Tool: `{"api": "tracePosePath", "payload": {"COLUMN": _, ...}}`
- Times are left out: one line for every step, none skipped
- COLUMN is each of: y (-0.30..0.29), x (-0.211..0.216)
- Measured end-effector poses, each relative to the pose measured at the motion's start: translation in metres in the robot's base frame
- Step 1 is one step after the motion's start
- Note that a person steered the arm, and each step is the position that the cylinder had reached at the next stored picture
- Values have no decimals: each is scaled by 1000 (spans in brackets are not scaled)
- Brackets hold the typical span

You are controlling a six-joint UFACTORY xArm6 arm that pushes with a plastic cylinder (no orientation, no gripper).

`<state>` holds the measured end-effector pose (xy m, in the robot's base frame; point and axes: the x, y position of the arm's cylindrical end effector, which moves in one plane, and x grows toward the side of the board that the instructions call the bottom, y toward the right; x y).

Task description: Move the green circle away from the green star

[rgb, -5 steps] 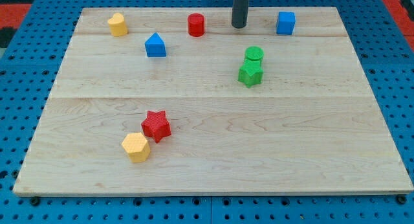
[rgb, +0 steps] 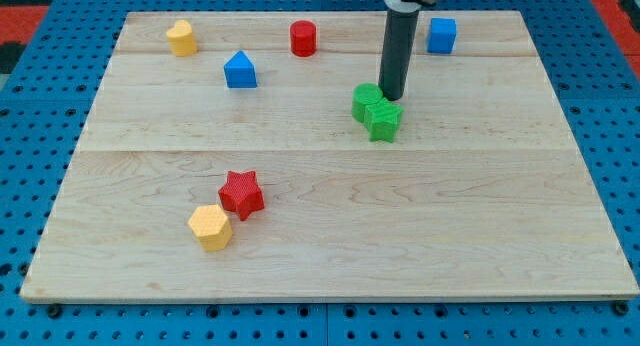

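The green circle [rgb: 366, 99] sits right of the board's middle, touching the upper left side of the green star [rgb: 384, 120]. My tip [rgb: 391, 95] stands just to the right of the green circle and just above the green star, close against both. The dark rod rises from there to the view's top.
A blue triangular block [rgb: 239, 70], a red cylinder [rgb: 303, 38], a yellow block [rgb: 181, 37] and a blue cube [rgb: 441, 35] lie along the top of the wooden board [rgb: 330, 246]. A red star [rgb: 241, 194] and a yellow hexagon [rgb: 210, 227] lie touching at lower left.
My tip has come down from the board's top edge to the green pair. The green circle has slid from above the star to its upper left.
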<state>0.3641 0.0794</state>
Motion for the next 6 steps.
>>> {"api": "tracePosePath", "payload": {"y": -22, "x": 23}}
{"api": "tracePosePath", "payload": {"y": -53, "x": 28}}
{"api": "tracePosePath", "payload": {"y": -141, "x": 32}}
{"api": "tracePosePath", "payload": {"y": -129, "x": 52}}
{"api": "tracePosePath", "payload": {"y": -159, "x": 55}}
{"api": "tracePosePath", "payload": {"y": -226, "x": 52}}
